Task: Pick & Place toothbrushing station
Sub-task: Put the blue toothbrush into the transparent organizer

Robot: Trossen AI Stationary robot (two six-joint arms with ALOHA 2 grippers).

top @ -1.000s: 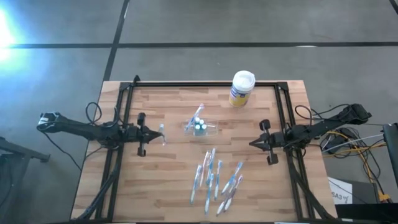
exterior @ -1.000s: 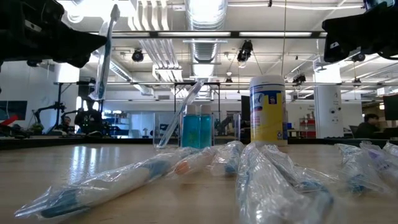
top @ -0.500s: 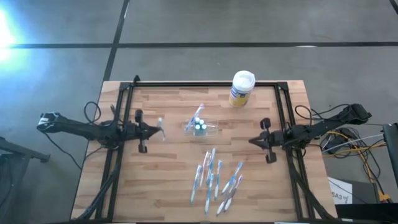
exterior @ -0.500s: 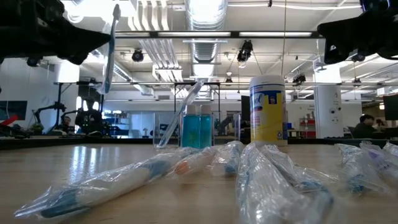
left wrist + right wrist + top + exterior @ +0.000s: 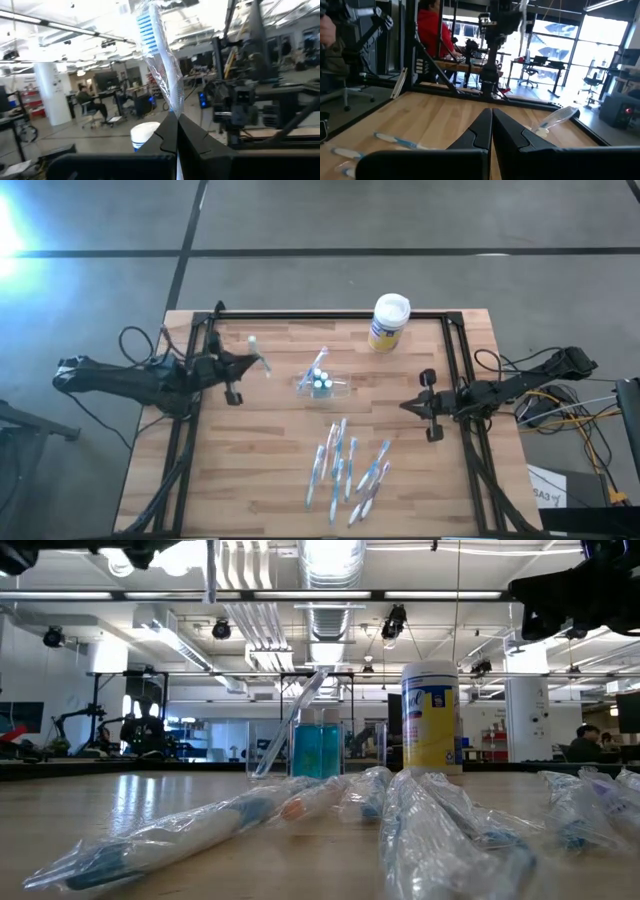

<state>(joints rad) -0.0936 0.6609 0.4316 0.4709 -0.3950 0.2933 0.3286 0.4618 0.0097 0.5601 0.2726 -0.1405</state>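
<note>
The clear toothbrushing station (image 5: 322,383) stands on the wood mid-table. It holds blue-capped items and one leaning toothbrush, and it also shows in the low view (image 5: 300,748). My left gripper (image 5: 243,366) is high over the table's left part, shut on a plastic-wrapped toothbrush (image 5: 256,352). The low view shows only the toothbrush's shaft (image 5: 211,570) at the top edge. My right gripper (image 5: 420,406) waits shut and empty over the table's right part. My left gripper pinches the wrapped toothbrush near its middle between its two fingers. The brush sticks out beyond the fingertips, its blue bristle head (image 5: 146,26) farthest from them. It is lifted clear of the table.
A yellow canister with a white lid (image 5: 388,321) stands at the far edge. Several wrapped toothbrushes (image 5: 346,469) lie in a loose pile near the front edge, right of centre. Black frame rails (image 5: 196,420) run along the table's left and right sides.
My left gripper has gone up and toward the far edge, staying shut on the wrapped toothbrush. It has risen out of the top of the low view. The toothbrush has gone with it, clear of the table.
</note>
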